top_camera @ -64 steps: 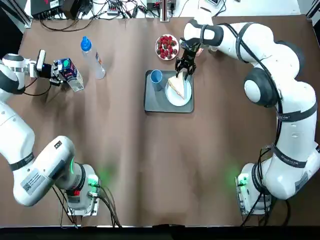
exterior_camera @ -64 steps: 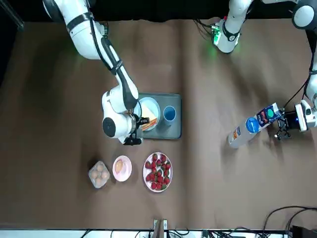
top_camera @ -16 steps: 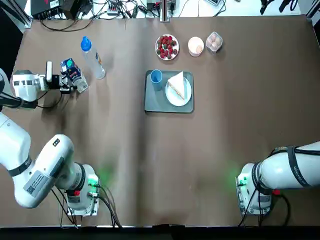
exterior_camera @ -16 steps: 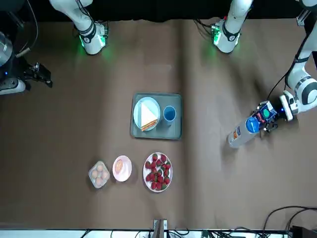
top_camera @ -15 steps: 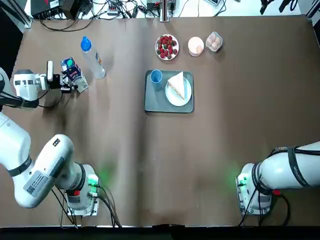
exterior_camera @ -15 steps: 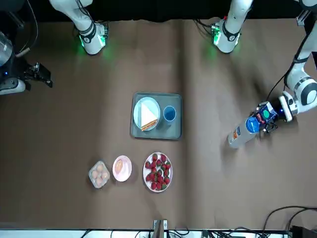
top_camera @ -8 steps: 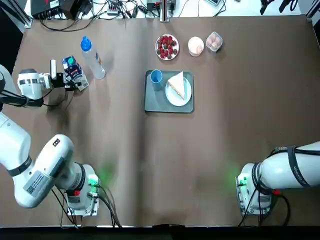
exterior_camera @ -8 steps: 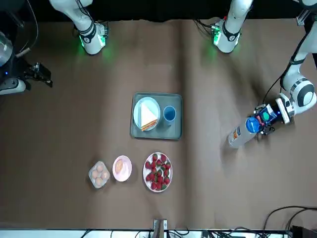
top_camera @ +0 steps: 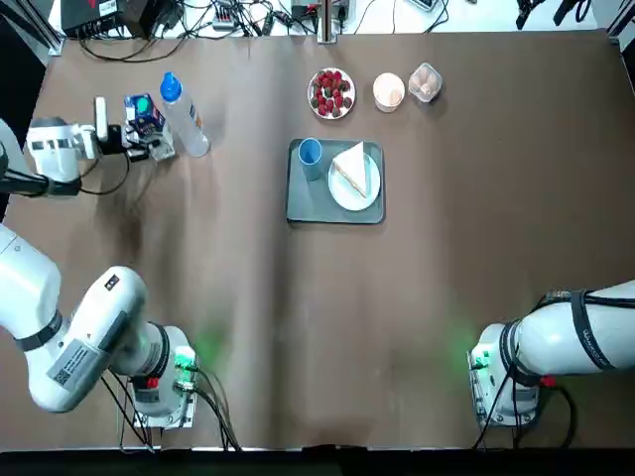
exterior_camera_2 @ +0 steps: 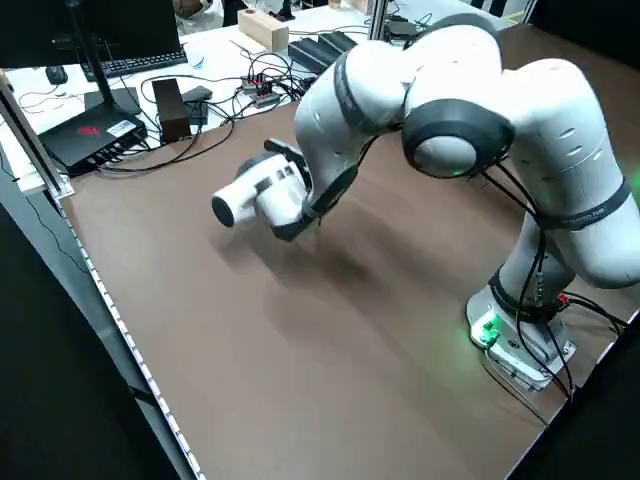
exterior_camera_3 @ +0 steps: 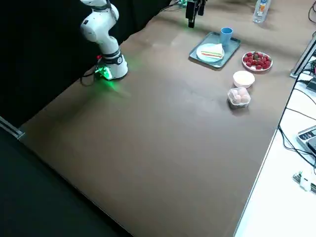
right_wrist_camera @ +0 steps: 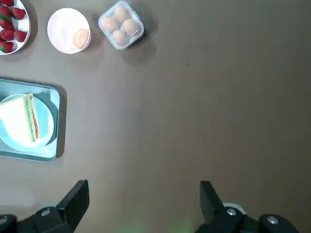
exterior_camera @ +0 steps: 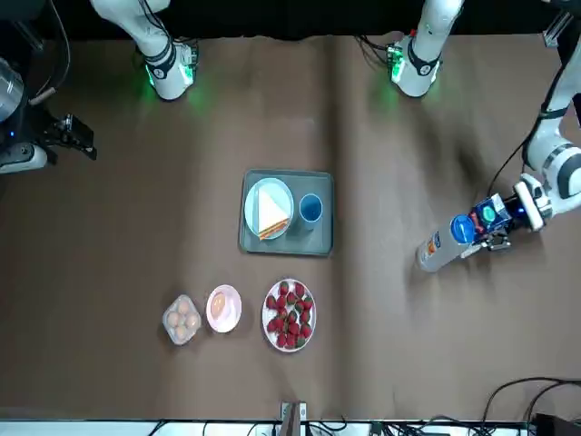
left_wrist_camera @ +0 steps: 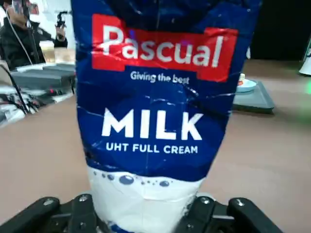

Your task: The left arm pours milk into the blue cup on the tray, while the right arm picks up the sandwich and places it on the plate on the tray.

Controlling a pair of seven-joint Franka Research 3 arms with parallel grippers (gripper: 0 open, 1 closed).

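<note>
This place looks like a robotics lab: two robot arms (top_camera: 74, 362) are mounted at one brown table (top_camera: 298, 297), with metal posts (top_camera: 324, 20) and many cables (exterior_camera_2: 265, 85) around.

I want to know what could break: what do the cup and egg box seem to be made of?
The cup looks like smooth blue plastic, perhaps enamel; the egg box looks like thin, glossy clear plastic, its eggs showing through.
</note>
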